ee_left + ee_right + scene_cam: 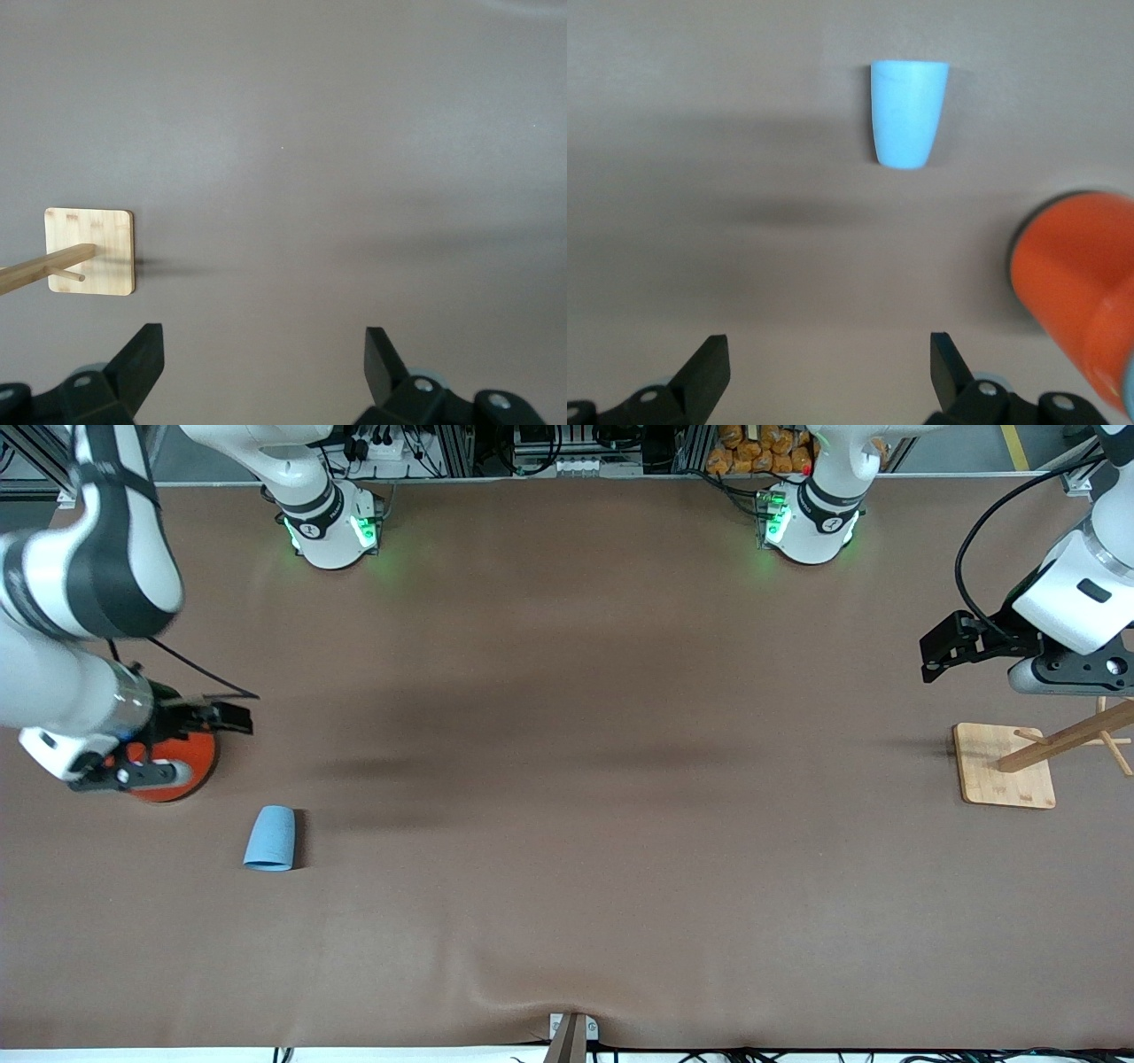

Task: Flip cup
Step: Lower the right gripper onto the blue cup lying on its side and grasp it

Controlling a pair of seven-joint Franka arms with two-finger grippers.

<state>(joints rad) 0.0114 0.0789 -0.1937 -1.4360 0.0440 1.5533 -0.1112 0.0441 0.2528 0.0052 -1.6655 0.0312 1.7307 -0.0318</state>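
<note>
The small light blue cup [270,838] appears to lie on its side on the brown table, its wider end nearer the front camera; a little of its inside shows. It also shows in the right wrist view [908,113]. My right gripper [237,717] is open and empty, up over the table beside the orange can [177,766], apart from the cup. In its wrist view the gripper [828,354] has only bare table between the fingers. My left gripper [930,657] is open and empty above the table at the left arm's end, also seen in its wrist view [263,354].
The large orange can [1081,283] stands at the right arm's end, farther from the front camera than the cup. A wooden peg stand on a square base [1005,766] sits under the left arm and shows in the left wrist view [90,251].
</note>
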